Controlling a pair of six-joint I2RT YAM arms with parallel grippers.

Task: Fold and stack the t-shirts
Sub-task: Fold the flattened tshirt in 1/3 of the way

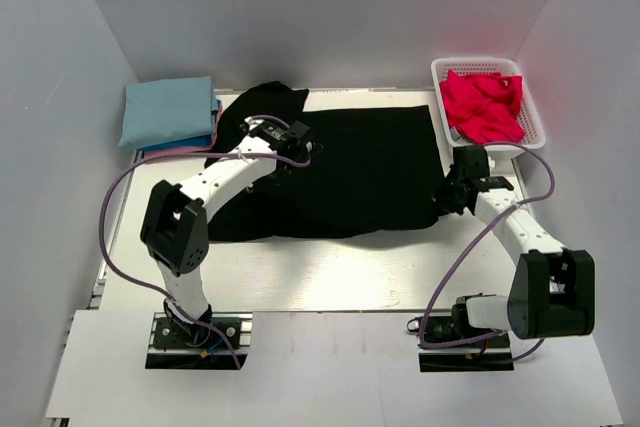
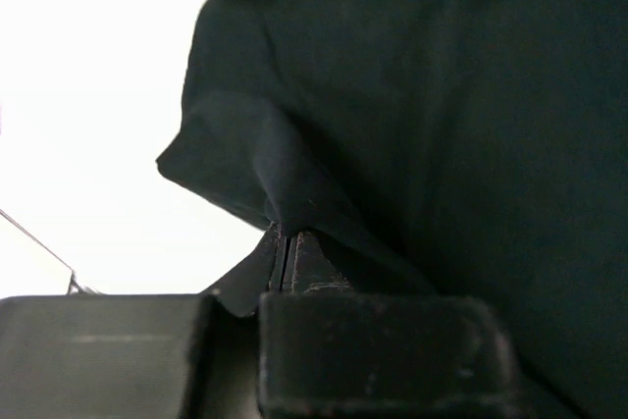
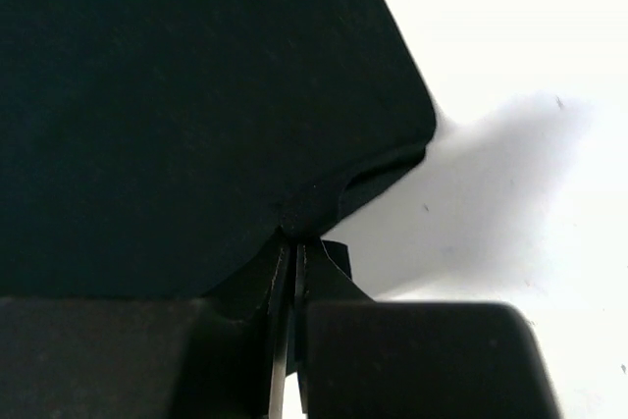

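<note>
Plain black t-shirt (image 1: 370,167), red t-shirt (image 1: 485,107)

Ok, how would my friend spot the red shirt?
Look at the far right corner of the table, where a white basket stands. The red t-shirt lies crumpled inside it. It's the only red cloth, and the only shirt in a basket.

The pale flat desk (image 1: 330,277) is taken in whole from high above and behind by the top external view, with the large black cloth t-shirt (image 1: 370,167) mid-frame. The t-shirt's left side is viewed very closely, low over the left hand (image 2: 285,242); its near right corner is viewed likewise over the right hand (image 3: 294,242). T-shirt and desk are shared by all three views.
</note>
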